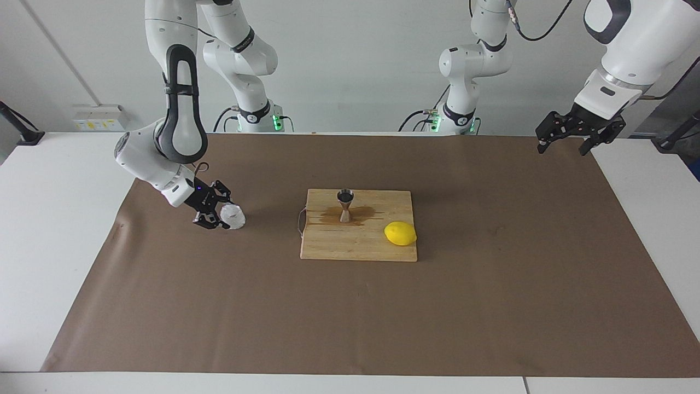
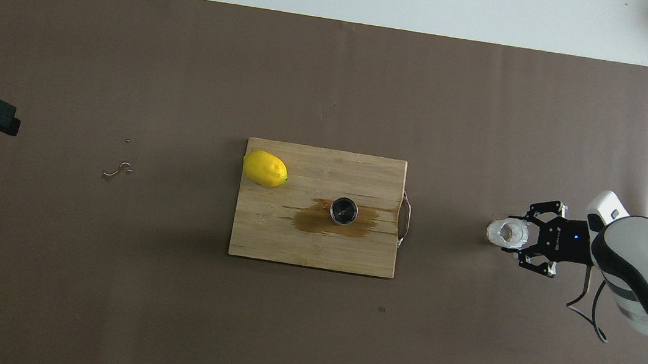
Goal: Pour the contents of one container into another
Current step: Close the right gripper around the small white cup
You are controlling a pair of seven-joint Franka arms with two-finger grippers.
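On the white surface, on top of a wide sheet of brown paper, the largest item is a rectangular wooden cutting board lying midway between the two arms' ends. A brown wet stain spreads across the board around the foot of the small shiny hourglass-shaped metal jigger, which stands upright with its dark mouth up. A yellow lemon rests on the same board, farther from the robots than the jigger and toward the left arm's end.

The small squat whitish translucent cup with a crinkled wall sits well apart from the board, on the paper toward the right arm's end. The right tool is down at it, its fingers reaching around the cup's sides; whether they press on it or have let go I cannot tell. The left tool waits raised over the paper's corner at its own end, and its fingers look spread with nothing between them.

Judging by the stain, liquid may already have reached the board, so the pour looks either finished or not yet begun.
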